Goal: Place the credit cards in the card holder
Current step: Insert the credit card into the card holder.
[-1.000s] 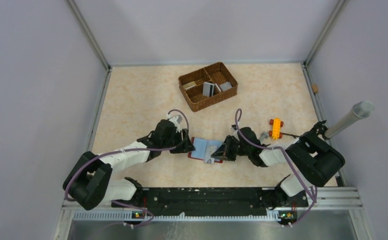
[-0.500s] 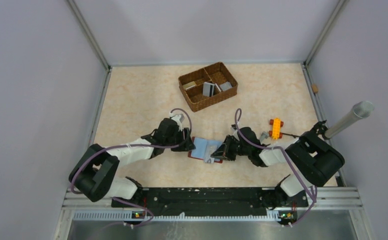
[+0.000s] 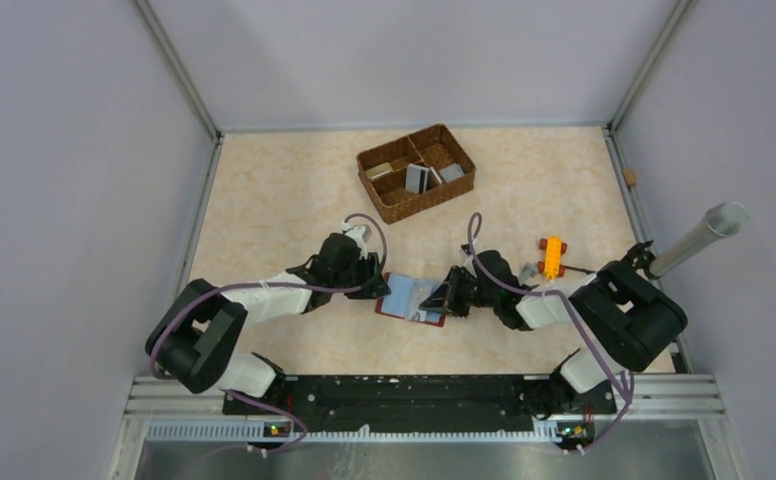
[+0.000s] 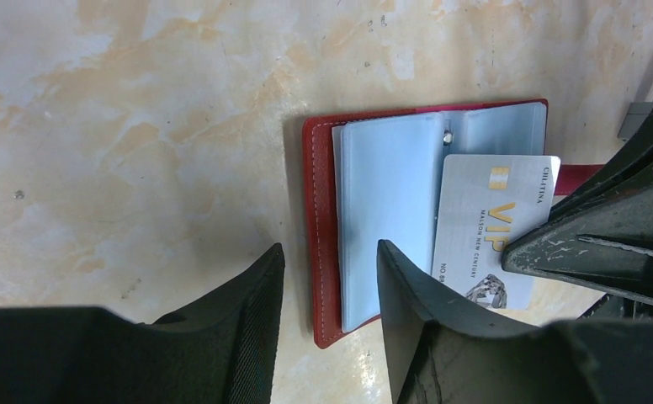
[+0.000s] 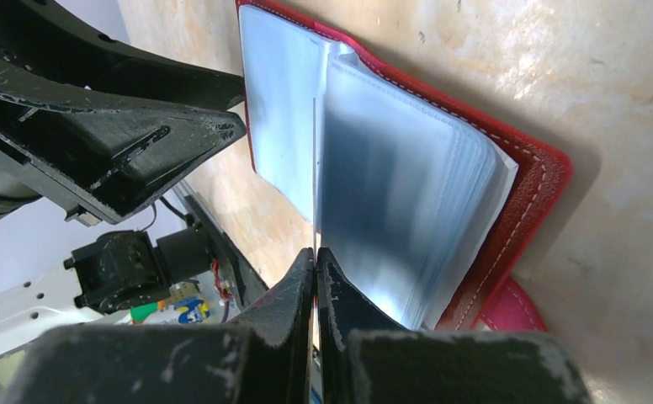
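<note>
Right gripper [image 5: 315,252] pinched shut on a white card [image 4: 487,236], right at the open card holder [image 4: 316,219].

The card is tilted with its broad face up and points straight ahead into the clear pockets [image 5: 390,185], so I judge the push should go toward my left arm. The right arm is nearest and best for it. My left gripper [image 4: 330,248] is partly open and holds nothing. Its fingers [image 4: 239,337] sit either side of the holder's red outer edge. They may brace it, but I can't tell if they touch. There is bare table [image 3: 264,200] around the holder, and the basket [image 3: 416,172] is well apart.
</note>
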Robot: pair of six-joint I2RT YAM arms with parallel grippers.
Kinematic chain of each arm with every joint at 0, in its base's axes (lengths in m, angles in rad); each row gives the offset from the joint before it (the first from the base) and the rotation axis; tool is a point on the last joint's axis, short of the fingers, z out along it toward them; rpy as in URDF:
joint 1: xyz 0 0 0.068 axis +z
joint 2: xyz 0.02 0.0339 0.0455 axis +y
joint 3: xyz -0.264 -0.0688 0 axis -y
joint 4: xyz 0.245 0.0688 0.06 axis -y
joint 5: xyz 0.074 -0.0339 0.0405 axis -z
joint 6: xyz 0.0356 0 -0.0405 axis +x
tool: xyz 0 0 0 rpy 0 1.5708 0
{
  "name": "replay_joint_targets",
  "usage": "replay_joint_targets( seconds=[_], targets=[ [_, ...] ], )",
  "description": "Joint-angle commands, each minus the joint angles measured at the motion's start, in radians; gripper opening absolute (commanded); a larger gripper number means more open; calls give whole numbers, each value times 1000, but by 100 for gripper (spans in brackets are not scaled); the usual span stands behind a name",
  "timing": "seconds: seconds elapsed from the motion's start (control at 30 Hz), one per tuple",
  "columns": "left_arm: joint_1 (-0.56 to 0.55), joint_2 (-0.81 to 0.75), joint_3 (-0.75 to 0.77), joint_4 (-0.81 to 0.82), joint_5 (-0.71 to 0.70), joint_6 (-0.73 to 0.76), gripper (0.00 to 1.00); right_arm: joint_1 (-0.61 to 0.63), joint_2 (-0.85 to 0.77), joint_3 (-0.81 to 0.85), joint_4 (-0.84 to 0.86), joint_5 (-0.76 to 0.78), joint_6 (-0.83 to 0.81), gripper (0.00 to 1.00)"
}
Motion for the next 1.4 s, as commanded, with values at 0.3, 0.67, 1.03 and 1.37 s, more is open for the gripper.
replay_joint_targets(
  seconds=[0.3, 0.67, 1.03, 1.37],
  targets=[
    [4, 42, 24, 19, 3, 28, 43, 4, 71, 40, 42, 38, -30, 0],
    [4, 62, 26, 14, 12, 38, 36, 4, 95, 69, -10, 102, -72, 0],
    [3, 83, 28, 9, 10, 45, 29, 3, 130, 86, 4, 138, -83, 0],
    [4, 84, 17, 19, 33, 23, 25, 16, 149, 49, 53, 177, -12, 0]
  ],
)
